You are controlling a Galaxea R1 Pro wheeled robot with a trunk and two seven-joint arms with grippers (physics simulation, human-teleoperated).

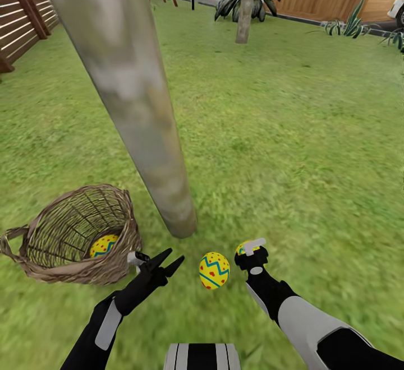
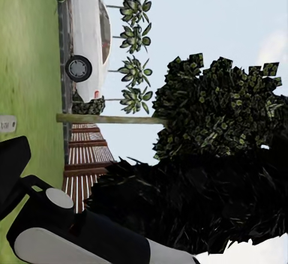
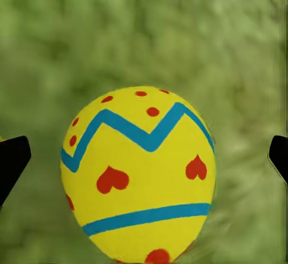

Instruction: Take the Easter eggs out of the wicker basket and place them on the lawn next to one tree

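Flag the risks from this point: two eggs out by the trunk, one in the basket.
1. The right gripper sits over an egg with its fingertips clear of the shell; opened or nudged carelessly, the egg could roll on the lawn.
2. The middle egg lies between both grippers; the left gripper could knock it.
3. The tipped wicker basket holds the last egg deep inside, awkward to reach.

lawn (image 1: 292,134) right of tree (image 1: 129,89): open | wicker basket (image 1: 73,235) crowds trunk's left

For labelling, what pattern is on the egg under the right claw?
Yellow egg, blue zigzag, red hearts; right wrist view.
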